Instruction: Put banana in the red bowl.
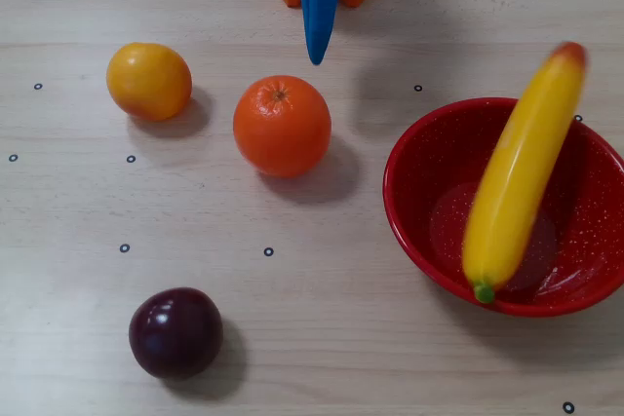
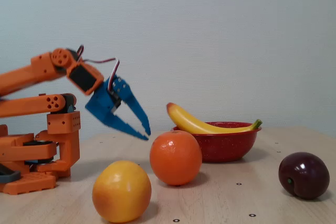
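- Nearest the fixed camera, a round yellow-orange fruit (image 2: 122, 191) sits low and left of centre on the pale wood-grain counter (image 2: 220, 198); in the overhead view it lies at the upper left (image 1: 148, 81).
- At the lower right of the fixed view rests a dark, glossy purple plum (image 2: 303, 175), apart from everything else; the overhead view shows it at the lower left (image 1: 175, 332).
- Just behind the yellow-orange fruit stands a round orange with a small stem dimple (image 2: 175, 157), near the middle of the fixed view and left of centre in the overhead view (image 1: 282, 126).
- Behind the orange, toward the right, sits the large glossy red bowl with fine white speckles inside (image 2: 226, 142); in the overhead view it fills the right edge (image 1: 414, 197).
- The long curved yellow plastic banana (image 2: 202, 122) lies in the bowl across its rim: the green tip rests on the lower rim in the overhead view (image 1: 514, 178), and the orange-red tip juts out past the upper rim.
- At the left of the fixed view, the orange arm (image 2: 37, 72) reaches out from its base, carrying the blue gripper (image 2: 145, 130), whose fingers are spread apart and hold nothing, tips pointing down just left of the orange without touching it.
- In the overhead view the gripper (image 1: 315, 54) enters from the top edge, above the orange.
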